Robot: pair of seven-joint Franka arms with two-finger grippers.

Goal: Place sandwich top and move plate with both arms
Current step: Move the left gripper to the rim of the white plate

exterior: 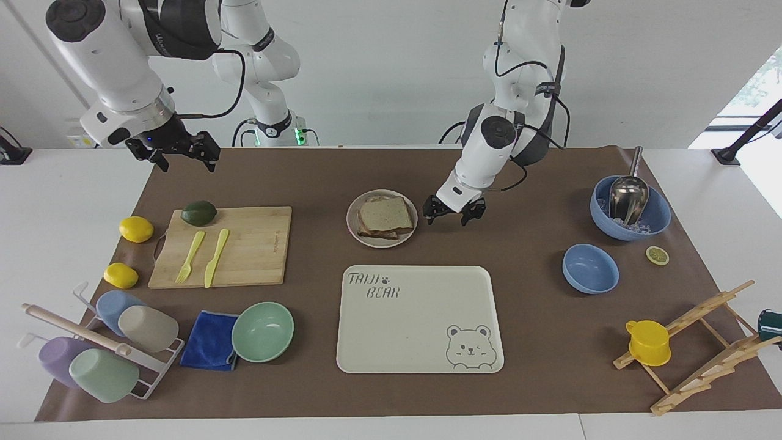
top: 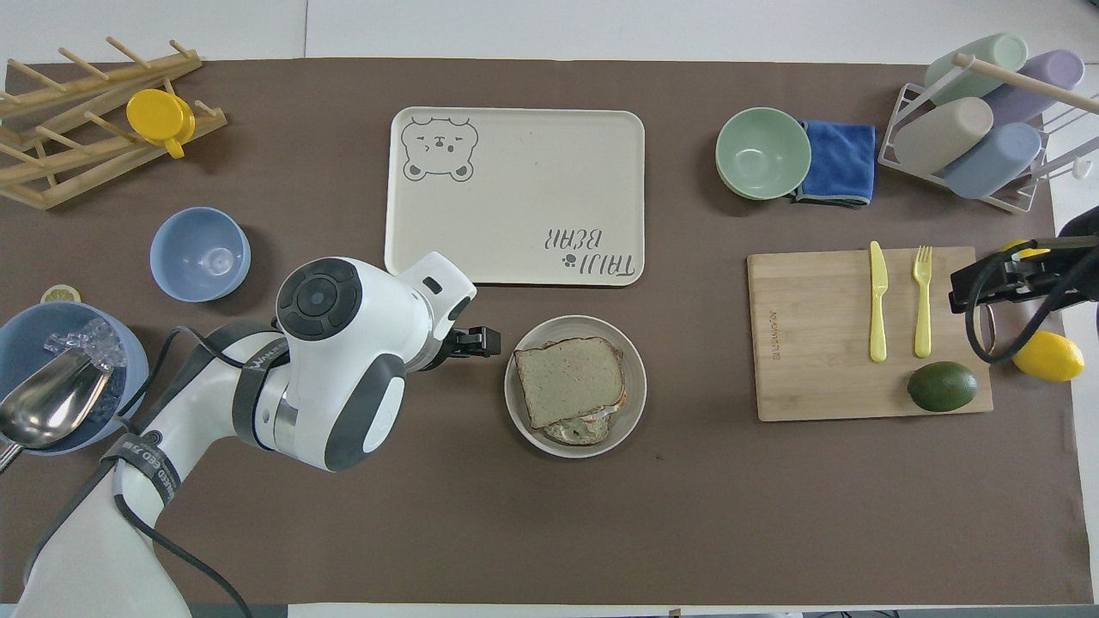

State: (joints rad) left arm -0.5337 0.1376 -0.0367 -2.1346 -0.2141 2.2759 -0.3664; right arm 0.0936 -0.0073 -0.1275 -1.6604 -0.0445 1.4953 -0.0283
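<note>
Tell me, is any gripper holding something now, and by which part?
Nothing is held. The left gripper hangs open beside the plate; the right gripper is open over the table's edge.

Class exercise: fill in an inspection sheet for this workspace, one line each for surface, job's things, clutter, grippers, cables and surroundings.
Surface: brown paper mat on a white table.
Job's things: plain speckled tan bread slice lies on the filling, on the small round beige-grey plate.
Clutter: cream bear-printed tray, bamboo cutting board with yellow fork, knife and avocado, two lemons, mint-green bowl, blue cloth, cup rack, two blue bowls, one with a metal scoop, lemon slice, yellow cup on a wooden rack.
Grippers: left gripper open, low beside the plate, not touching; right gripper open, raised over the mat's edge at the right arm's end.
Cables: black cables along both arms.
Surroundings: white wall, wall socket.
</note>
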